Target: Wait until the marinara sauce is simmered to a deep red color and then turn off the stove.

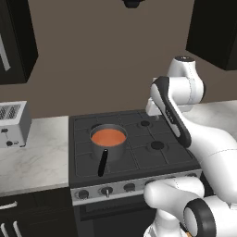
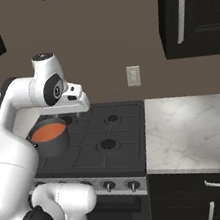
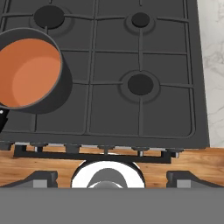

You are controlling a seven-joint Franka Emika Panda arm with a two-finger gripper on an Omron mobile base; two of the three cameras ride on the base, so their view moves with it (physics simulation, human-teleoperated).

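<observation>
The marinara sauce (image 1: 108, 137) (image 2: 48, 132) (image 3: 30, 72) is a flat orange-red disc in a small grey saucepan (image 1: 109, 149) with a black handle (image 1: 102, 163). The pan stands on the front-left burner of the black stove (image 1: 152, 159) (image 2: 114, 154) (image 3: 113, 109). A row of round knobs (image 1: 106, 190) (image 2: 109, 185) lines the stove's silver front panel. My gripper (image 3: 112, 177) hangs high over the stove's front edge, looking down. It is open, with its dark fingertips (image 3: 41, 177) far apart and nothing between them. In the right base view my hand (image 2: 74, 101) hovers above and to the right of the pan.
A silver toaster (image 1: 13, 122) sits on the marble counter (image 1: 32, 157) left of the stove. More marble counter (image 2: 196, 128) lies to the right, under a dark wall cabinet (image 2: 191, 9). A wall outlet (image 2: 133, 75) is behind the stove. Wooden floor (image 3: 210, 162) shows below the stove front.
</observation>
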